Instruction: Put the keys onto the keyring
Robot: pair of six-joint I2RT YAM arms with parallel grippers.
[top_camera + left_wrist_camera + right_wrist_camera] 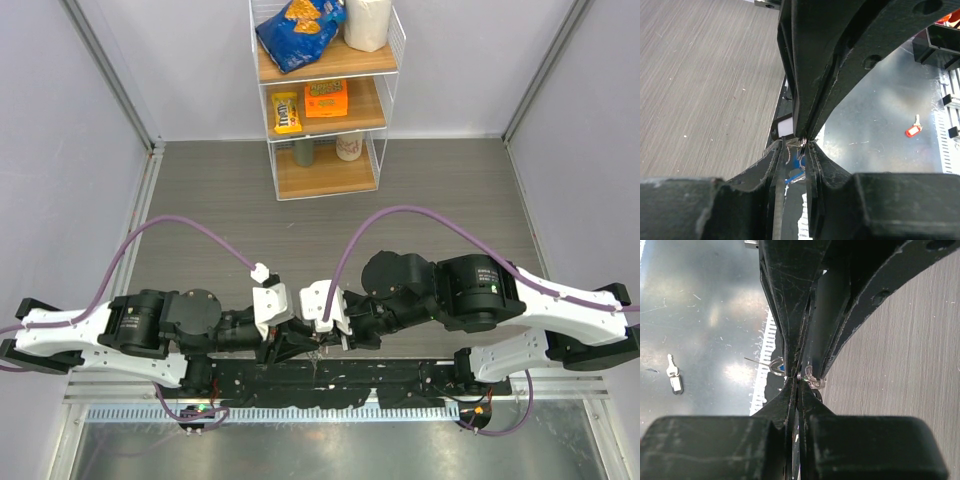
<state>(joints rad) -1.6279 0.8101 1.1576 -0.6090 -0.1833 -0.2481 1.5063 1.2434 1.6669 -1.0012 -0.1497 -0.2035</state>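
The left tool (796, 146) is closed down to a narrow slit. In this slit we see a grey strip with a blue tag (794, 178) beside it, but we judge that it is not gripping the keyring (780, 200). The right tool (796, 381) is pressed fully together, its tips almost against those of the left one. Small wire loops (778, 365) stick out on both sides of its fingers. We take these for thin links of the same keyring, but the exact piece it pinches is hidden. In the top view both tools meet low, just on the far side of the white slotted strip (300, 412). On the other side of this strip a key (674, 375) lies flat on the shiny metal surface (700, 300), well apart from the tools. The left wrist view shows a key with an orange-red head (912, 129) there too, and we cannot tell if it is the same one. Such a key should be light, stiff and very thin, and we expect it to slide easily on this smooth surface. We would take it by the blade, close to the plastic head, so that the hole in the head is free for the ring. The loop of the keyring should be rigid, while its links and tags hang limp and may swing.
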